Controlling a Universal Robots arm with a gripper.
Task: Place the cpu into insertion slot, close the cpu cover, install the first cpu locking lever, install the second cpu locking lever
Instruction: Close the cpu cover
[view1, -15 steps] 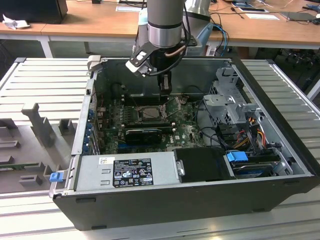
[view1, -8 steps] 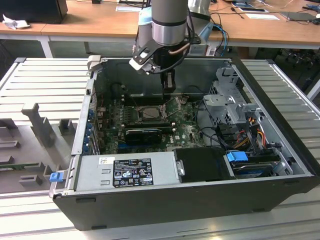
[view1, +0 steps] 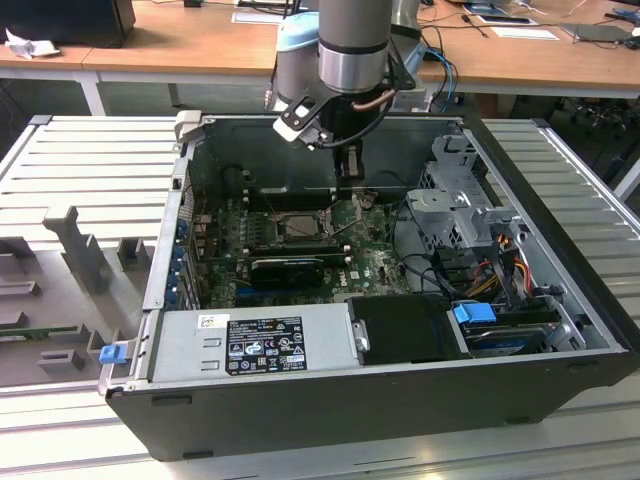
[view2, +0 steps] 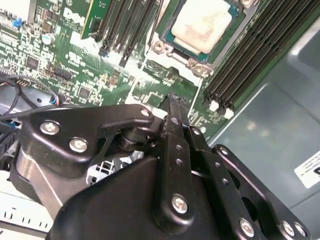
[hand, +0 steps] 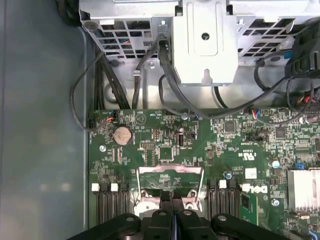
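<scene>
In the second wrist view, the cpu (view2: 202, 24) fills the insertion slot (view2: 167, 42).

My black pincer (view2: 175, 102): smooth semi-gloss metal links, bright steel screws. Small square cpu (view2: 202, 22): dull silver-grey metal top, matt. Green motherboard (hand: 165, 135): glossy lacquer. Grey case wall (hand: 40, 125): satin sheet metal.
</scene>
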